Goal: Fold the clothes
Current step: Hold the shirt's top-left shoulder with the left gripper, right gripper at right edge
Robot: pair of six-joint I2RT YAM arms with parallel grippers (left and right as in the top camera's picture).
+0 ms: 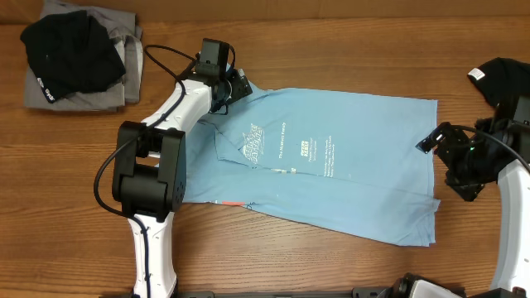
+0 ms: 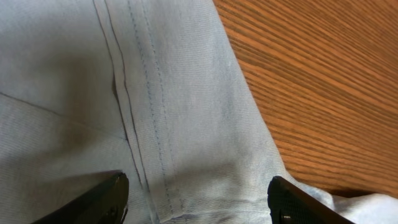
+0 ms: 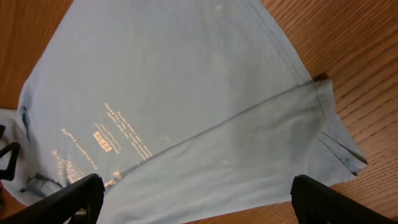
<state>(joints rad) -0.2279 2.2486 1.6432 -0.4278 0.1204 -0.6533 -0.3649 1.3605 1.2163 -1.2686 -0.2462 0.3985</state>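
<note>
The clothes' light-blue T-shirt point(image 1: 348, 157) lies spread on the wooden table, white print facing up, its lower left part folded over. My left gripper point(image 1: 230, 87) is low over the shirt's top left corner. In the left wrist view it point(image 2: 196, 202) is open, its fingers standing either side of a stitched hem of blue fabric point(image 2: 174, 93) without pinching it. My right gripper point(image 1: 435, 142) hovers at the shirt's right edge. The right wrist view shows it point(image 3: 202, 202) wide open above the shirt point(image 3: 186, 81), holding nothing.
A black garment on folded grey ones point(image 1: 74, 58) sits at the table's back left corner. Another black garment point(image 1: 501, 83) lies at the right edge behind my right arm. Bare wood point(image 1: 331, 50) runs behind the shirt and along the front edge.
</note>
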